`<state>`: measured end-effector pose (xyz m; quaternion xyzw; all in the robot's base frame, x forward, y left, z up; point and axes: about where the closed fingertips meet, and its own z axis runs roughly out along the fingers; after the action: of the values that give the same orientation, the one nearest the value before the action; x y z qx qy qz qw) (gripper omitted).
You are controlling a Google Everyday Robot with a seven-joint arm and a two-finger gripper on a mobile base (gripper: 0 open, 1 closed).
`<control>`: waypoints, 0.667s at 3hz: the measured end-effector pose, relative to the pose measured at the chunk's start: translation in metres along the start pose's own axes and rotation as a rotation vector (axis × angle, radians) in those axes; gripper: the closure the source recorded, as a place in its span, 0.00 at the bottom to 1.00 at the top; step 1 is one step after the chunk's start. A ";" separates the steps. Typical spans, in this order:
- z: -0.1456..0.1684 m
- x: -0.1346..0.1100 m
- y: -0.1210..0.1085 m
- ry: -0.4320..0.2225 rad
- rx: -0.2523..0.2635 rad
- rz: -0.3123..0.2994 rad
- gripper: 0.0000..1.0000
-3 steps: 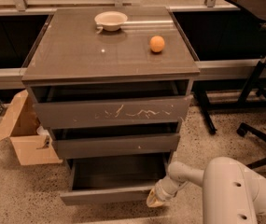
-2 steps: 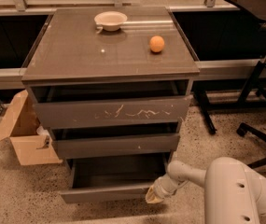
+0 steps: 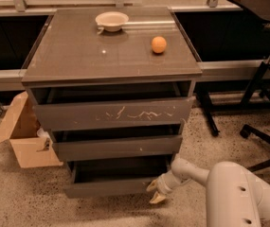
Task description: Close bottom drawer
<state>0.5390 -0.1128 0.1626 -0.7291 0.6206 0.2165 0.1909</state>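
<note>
The bottom drawer (image 3: 111, 187) stands pulled out below the desk's (image 3: 77, 60) front edge, its plain front sitting forward of the middle drawer (image 3: 118, 147) and the scratched top drawer (image 3: 113, 113), with its dark interior showing. The gripper (image 3: 156, 192) is low down beneath the desk's front right corner, at the right end of that drawer front. Its two pale fingertips (image 3: 152, 186) look parted and hold nothing. Contact seems to be at the very end of the front, so the main risk is an off-centre push: the drawer may rack on its runners and jam partway. The tips may also slide off the right end and go past the cabinet's side. The front is flat and handleless, giving nothing to catch on, so a glancing angle would likely slip. A hard shove could jolt the desk, and the orange (image 3: 158, 44) near the right edge might roll, while the bowl (image 3: 112, 20) near the back edge looks steadier. Room is open on the floor ahead of the front edge. Black stand legs (image 3: 257, 126) crowd the space past the right edge, and a cardboard box (image 3: 28, 148) sits past the left edge.
</note>
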 end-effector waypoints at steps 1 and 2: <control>-0.005 0.012 -0.018 0.001 0.016 0.017 0.00; -0.012 0.023 -0.037 0.001 0.035 0.032 0.00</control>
<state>0.5800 -0.1321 0.1606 -0.7157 0.6359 0.2084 0.2000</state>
